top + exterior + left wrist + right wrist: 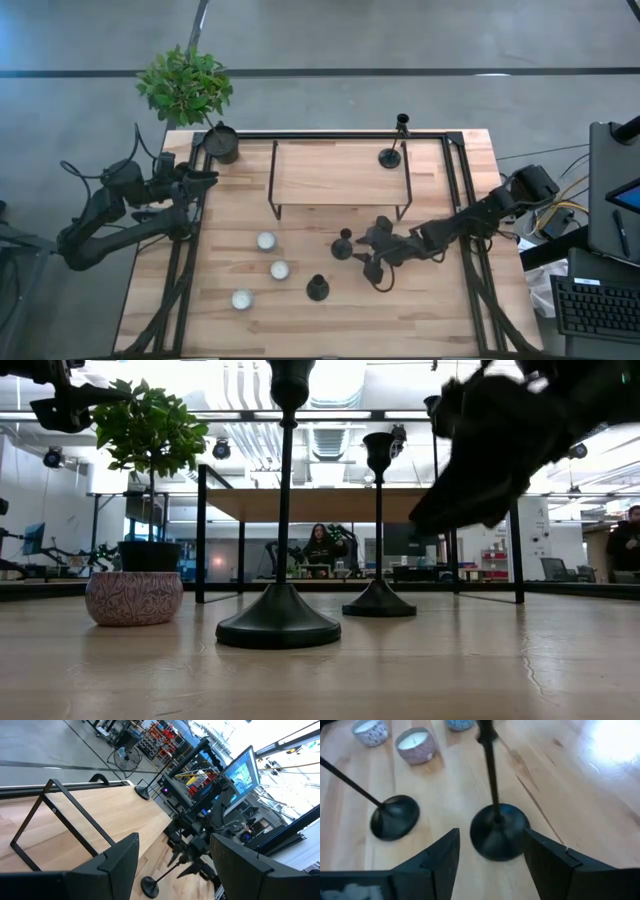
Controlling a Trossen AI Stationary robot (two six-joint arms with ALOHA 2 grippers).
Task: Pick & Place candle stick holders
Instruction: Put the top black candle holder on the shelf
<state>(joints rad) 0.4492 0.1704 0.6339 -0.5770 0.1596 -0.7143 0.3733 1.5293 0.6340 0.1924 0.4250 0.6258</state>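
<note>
Here, the candle stick holders are matte black — each a round flared base tapering up into a thin stem with a small cupped top. Two stand on the pale wood worktop (440,310): one (318,288) near the front, one (342,246) just left of the right pincer (372,252). A third holder (391,156) stands upright on the raised wooden shelf (330,172), which has a thin black metal frame.

In the right wrist view the pincer's dark fingers (442,857) stand apart, astride a holder's glossy-edged base (499,831) without touching it; nothing is gripped.

The left pincer (200,178) waits at the worktop's left rear edge, its jaws partly open and empty.

Three small round candles (266,241) in speckled pots lie in a slanted row at centre-left, and a leafy green plant (185,85) in a dark pot stands at the rear left corner.
</note>
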